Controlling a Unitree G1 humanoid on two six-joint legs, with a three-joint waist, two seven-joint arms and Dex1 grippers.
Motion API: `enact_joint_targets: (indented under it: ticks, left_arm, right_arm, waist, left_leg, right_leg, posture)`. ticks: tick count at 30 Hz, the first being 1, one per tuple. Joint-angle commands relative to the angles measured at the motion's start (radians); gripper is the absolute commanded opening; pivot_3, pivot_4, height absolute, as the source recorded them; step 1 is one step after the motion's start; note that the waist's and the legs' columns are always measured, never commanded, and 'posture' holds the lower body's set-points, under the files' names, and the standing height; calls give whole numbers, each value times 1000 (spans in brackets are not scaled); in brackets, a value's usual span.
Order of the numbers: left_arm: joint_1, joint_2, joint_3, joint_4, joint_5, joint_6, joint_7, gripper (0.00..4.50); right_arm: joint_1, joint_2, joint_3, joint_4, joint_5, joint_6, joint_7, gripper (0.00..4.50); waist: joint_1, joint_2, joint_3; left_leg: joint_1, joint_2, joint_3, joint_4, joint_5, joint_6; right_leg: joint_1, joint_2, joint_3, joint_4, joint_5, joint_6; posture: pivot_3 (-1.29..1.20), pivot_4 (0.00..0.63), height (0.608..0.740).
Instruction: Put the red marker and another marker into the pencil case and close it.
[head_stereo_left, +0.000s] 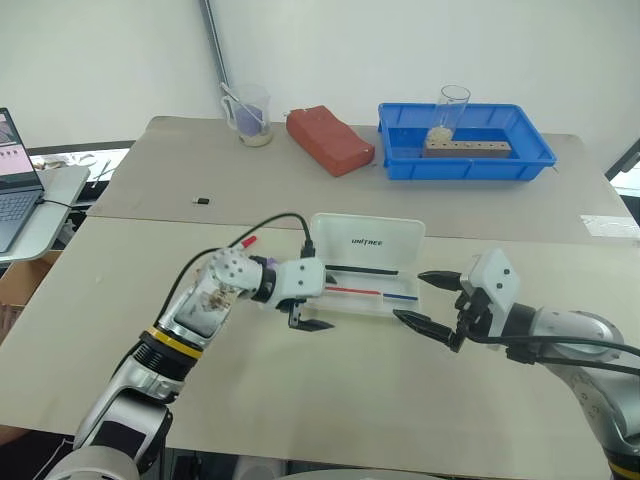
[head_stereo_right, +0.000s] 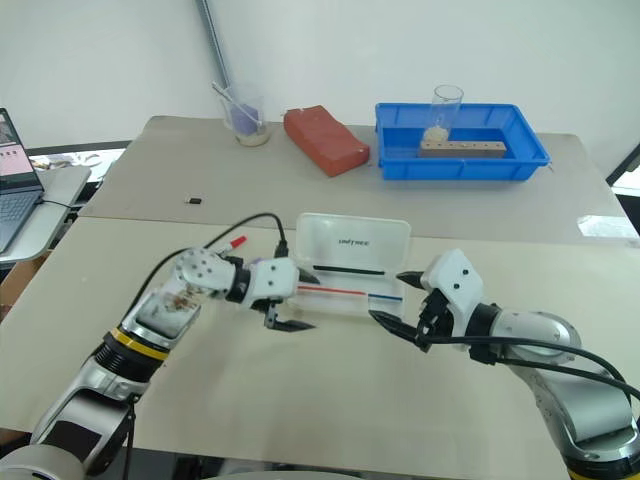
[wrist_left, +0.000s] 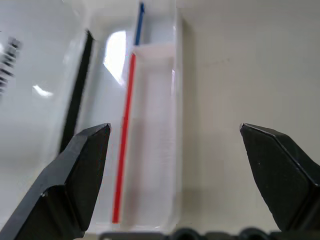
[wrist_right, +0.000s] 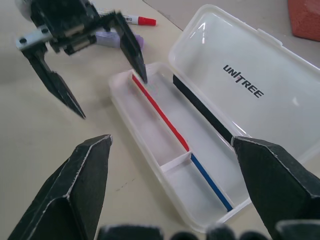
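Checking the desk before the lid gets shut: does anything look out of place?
Yes. The red marker and purple marker lie on the table outside the open pencil case, behind the open left claw. The case holds only thin red, blue and black strips.

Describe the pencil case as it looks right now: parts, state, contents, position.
The pencil case is frosted white plastic with rounded corners, lying open on the table, its hinged lid tilted back showing "UNITREE" in black. A divider splits the tray; thin red, blue and black strips run along it, and no pens lie inside.
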Motion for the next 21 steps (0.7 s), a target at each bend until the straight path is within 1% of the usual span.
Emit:
enact_joint_targets:
  ticks: [1,4,6,9,11,16,21]
  left_arm:
    - [-38,29,69,-99,-80,96,-9,4438]
    - [-59,85,150,-172,-174,238,-14,4438]
    - [-64,104,207,-148,-182,273,40,4438]
    - [-28,128,278,-45,-127,238,164,4438]
    - [7,143,318,-2,-116,230,217,4438]
    - [143,179,391,15,-138,194,253,4438]
    - [176,169,431,108,-123,138,325,4438]
  right_arm:
    - [-31,-10,-7,-5,7,-18,15,4271]
    - [-71,-17,-1,13,18,-15,39,4271]
    - [-107,-17,5,18,25,-6,48,4271]
    - [-170,-8,24,11,46,23,45,4271]
    - [-209,-2,40,-1,67,45,40,4271]
    - [-322,24,84,-22,135,117,24,4271]
    - [-412,62,135,-18,158,151,8,4271]
  waist:
    - [0,0,0]
    - [-3,1,-1]
    - [-5,2,-1]
    - [-3,1,-1]
    - [-6,2,-1]
    - [-3,1,-1]
    - [11,0,-1]
  left_leg:
    - [0,0,0,0,0,0]
    - [0,0,0,-1,0,0]
    - [0,1,0,-1,0,0]
    - [2,1,-1,0,0,0]
    - [2,1,-1,-1,0,0]
    - [1,2,0,-2,0,0]
    - [2,2,0,-2,0,0]
  right_leg:
    - [0,0,0,0,0,0]
    - [0,0,0,0,0,0]
    - [0,1,0,0,0,0]
    - [0,2,0,1,0,0]
    - [0,2,0,1,0,0]
    - [-1,2,1,1,0,-1]
    - [-4,0,-2,1,1,-2]
  posture:
    - [0,150,740]
    - [0,150,740]
    - [0,150,740]
    - [0,150,740]
    - [0,150,740]
    - [0,150,740]
    - [0,150,740]
